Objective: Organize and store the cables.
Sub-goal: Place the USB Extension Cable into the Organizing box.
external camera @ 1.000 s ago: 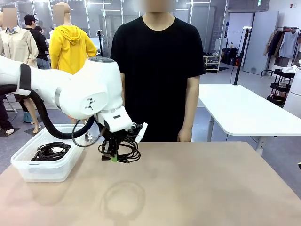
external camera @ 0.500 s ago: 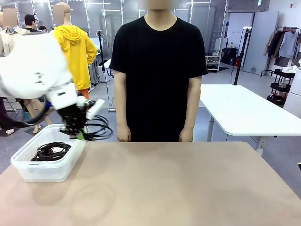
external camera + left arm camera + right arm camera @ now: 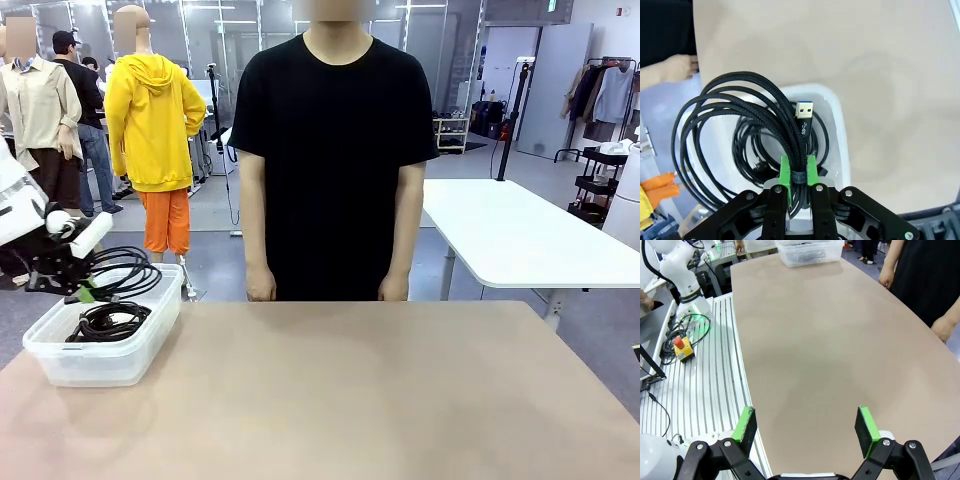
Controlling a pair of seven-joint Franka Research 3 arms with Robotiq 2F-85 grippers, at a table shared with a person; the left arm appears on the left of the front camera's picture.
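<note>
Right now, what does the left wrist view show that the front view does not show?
Left wrist view alone: the silver USB plug of the held cable coil, and the green pads shut on its strands. Front view alone: the person's whole black shirt. Both: the left gripper holding the coil above the clear bin, with another coil inside.

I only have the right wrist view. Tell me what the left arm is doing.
Observer: The left tool is shut on a cable coil, pinching it between its green pads.
Operator: Say where it is relative to the bin.
Observer: The coil hangs over the bin, above its rim, not yet inside.
Operator: Report what's in the bin.
Observer: Another cable coil lies on its floor.
Operator: Give me the plug on the held one.
Observer: A USB plug with a blue insert sticks out past the pads.
</note>
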